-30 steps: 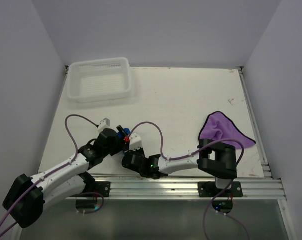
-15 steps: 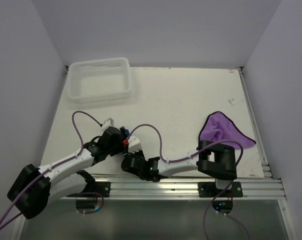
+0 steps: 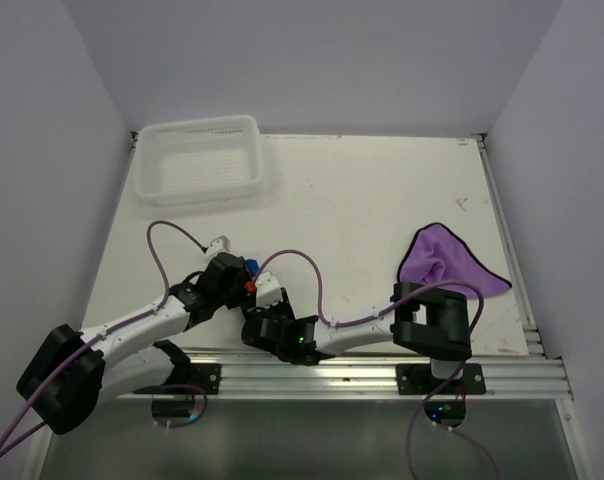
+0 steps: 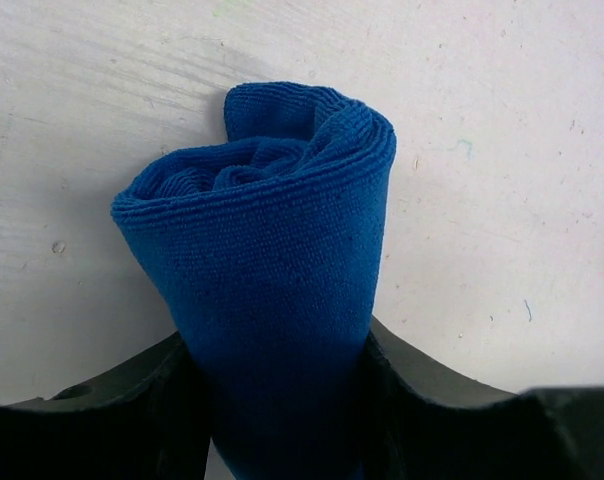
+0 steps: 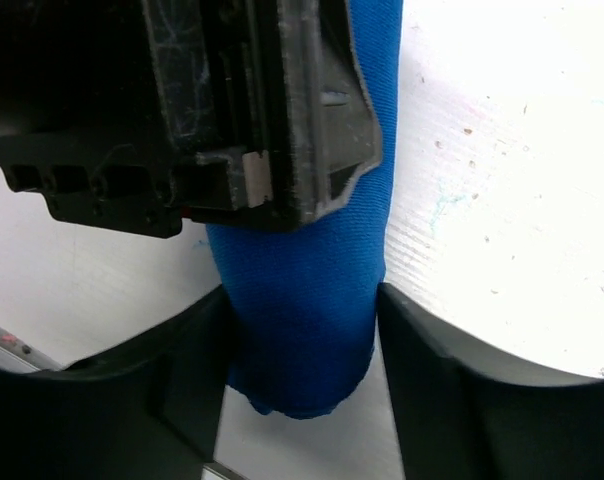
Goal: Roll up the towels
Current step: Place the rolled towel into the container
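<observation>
Towels: two, a blue towel (image 4: 272,260) and a purple towel (image 3: 447,262)
Blue towel: rolled into a thick tube with its spiral end showing in the left wrist view, over the near left part of the table (image 3: 372,200) where the two arms meet
Purple towel: lies loose and rumpled on the right side of the table, well apart from both grippers
Basket: one white mesh basket (image 3: 197,128) at the far left corner
Grippers: two, both on the same roll
Left gripper (image 4: 275,340): narrowed onto the blue towel, its fingers (image 4: 132,400) pressed against both sides of the roll
Right gripper (image 5: 302,295): also clasps the blue towel, with its fingers (image 5: 452,390) touching either side of the roll's other end
Hidden from above: the two wrists cover almost all of the blue towel, leaving only a small blue patch
Hidden at the right wrist: the left gripper's black body covers part of the roll
Cut off: the frame edge clips the roll's lower end in the left wrist view; the right arm's shoulder block hides the purple towel's near edge
</observation>
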`<state>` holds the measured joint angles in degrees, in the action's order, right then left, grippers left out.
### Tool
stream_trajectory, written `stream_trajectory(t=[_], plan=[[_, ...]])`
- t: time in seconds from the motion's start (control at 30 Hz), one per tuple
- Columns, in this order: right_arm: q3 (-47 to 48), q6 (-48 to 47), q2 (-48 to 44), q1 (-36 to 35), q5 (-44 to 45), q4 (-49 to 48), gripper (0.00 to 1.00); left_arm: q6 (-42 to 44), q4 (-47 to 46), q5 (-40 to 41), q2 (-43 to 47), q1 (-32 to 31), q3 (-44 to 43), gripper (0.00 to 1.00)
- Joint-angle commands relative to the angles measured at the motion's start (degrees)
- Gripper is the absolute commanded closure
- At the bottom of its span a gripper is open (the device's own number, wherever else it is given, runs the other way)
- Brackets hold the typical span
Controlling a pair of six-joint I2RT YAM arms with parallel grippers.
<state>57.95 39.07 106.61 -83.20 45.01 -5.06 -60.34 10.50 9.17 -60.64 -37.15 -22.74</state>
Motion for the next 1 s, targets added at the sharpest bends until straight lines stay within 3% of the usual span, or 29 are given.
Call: stream_trajectory(t=[0.0, 0.17, 0.4, 0.97], plan=[[1.3, 0.9, -0.6, -0.2, 3.7, 0.8, 0.36, 2.0, -0.3, -0.4, -0.4, 0.2, -1.2, 0.49], [-2.2, 1.4, -4.7, -0.2, 4.0, 1.0, 0.28, 3.9, 1.2, 0.8, 1.7, 0.2, -1.6, 0.50], [-8.3, 3.4, -13.7, -0.3, 3.3, 1.1, 0.26, 7.6, 7.1, 5.6, 3.2, 0.4, -4.2, 0.50], [-18.0, 8.0, -29.8, -0.2, 7.6, 9.3, 0.26, 14.4, 7.7, 1.2, -1.7, 7.3, -9.9, 0.53]])
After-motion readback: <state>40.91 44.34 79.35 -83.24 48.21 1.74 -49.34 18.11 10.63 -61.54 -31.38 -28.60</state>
